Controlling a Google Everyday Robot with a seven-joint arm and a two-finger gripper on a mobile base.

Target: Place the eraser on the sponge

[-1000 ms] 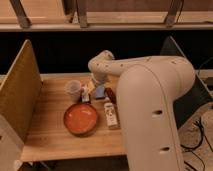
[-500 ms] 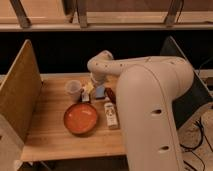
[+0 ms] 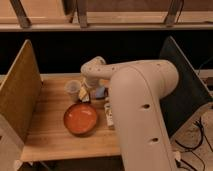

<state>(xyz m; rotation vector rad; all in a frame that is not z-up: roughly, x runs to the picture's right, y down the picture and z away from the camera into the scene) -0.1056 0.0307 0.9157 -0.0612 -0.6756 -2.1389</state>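
Observation:
My gripper (image 3: 88,89) reaches down from the white arm over the back middle of the wooden table (image 3: 50,135). Right under it, just right of the cup, is a small white and dark block, the eraser (image 3: 83,94). I cannot tell whether the gripper holds it. The blue-grey sponge (image 3: 100,92) lies flat just right of the eraser, partly hidden by my arm.
A translucent cup (image 3: 72,89) stands left of the gripper. An orange bowl (image 3: 80,119) sits in front of it. A white bottle with a red label (image 3: 109,115) lies beside the bowl, against my arm. Upright panels wall the table's left (image 3: 17,97) and right (image 3: 182,85) sides.

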